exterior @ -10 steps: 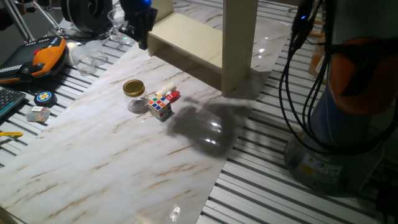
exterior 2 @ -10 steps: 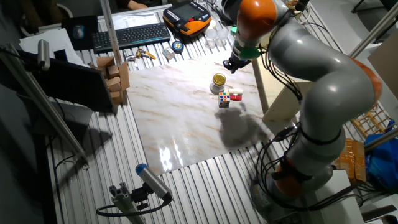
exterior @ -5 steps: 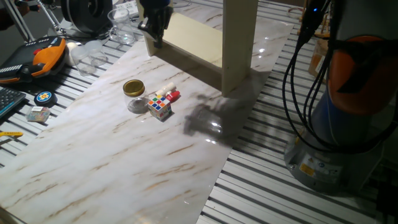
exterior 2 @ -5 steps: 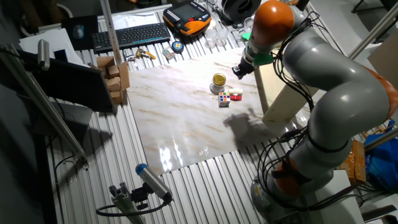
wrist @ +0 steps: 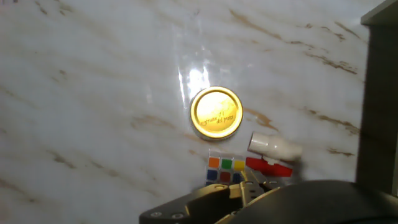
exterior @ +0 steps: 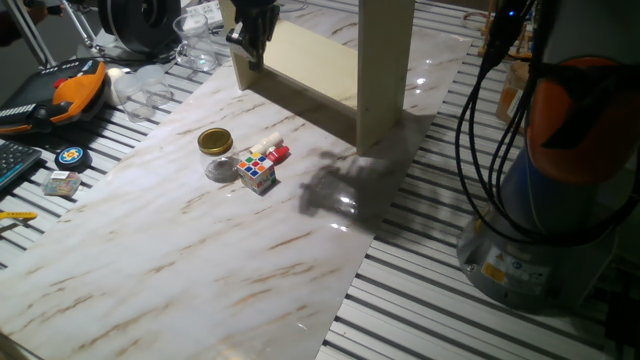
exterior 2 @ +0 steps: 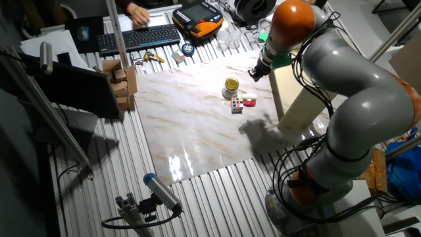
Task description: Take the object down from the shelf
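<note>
I see the gripper [exterior: 247,45] raised beside the cream shelf [exterior: 320,75]; its jaws are closed. On the marble table [exterior: 180,270], a gold-lidded jar [exterior: 215,152], a Rubik's cube [exterior: 257,171] and a red-and-white pipe valve sit clustered near the shelf.

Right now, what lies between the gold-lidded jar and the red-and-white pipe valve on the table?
Only bare marble table separates the jar from the valve, as the hand view shows; the colourful cube sits beside that gap.
</note>
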You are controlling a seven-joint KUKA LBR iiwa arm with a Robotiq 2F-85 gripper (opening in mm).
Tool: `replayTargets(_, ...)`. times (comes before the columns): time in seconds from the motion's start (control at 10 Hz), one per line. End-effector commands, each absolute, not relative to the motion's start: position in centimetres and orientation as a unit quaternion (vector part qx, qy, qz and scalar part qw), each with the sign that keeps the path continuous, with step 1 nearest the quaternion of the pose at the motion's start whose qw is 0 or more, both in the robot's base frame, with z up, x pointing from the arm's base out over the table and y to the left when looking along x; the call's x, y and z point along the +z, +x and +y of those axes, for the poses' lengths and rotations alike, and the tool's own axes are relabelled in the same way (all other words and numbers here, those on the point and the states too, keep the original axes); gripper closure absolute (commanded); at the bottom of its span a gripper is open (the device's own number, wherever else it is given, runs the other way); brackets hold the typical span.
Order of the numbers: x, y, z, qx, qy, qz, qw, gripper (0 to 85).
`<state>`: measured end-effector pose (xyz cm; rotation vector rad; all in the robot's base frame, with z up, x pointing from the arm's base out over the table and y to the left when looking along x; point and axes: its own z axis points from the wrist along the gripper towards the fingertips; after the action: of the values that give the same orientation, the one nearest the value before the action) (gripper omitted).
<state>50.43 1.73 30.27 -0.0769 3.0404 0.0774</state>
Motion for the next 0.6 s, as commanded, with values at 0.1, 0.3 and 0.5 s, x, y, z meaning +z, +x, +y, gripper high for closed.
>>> replayTargets(0.1, 30.37, 50.76, 1.68, 0.021, -0.047, 0.997, 0.053, 85.0)
replayTargets(0.3, 30.42, 50.98, 1.56, 0.016, -0.062, 0.997, 0.048, 85.0)
replayTargets(0.5, 30.24, 51.17, 1.69, 0.018, -0.059, 0.997, 0.043, 85.0)
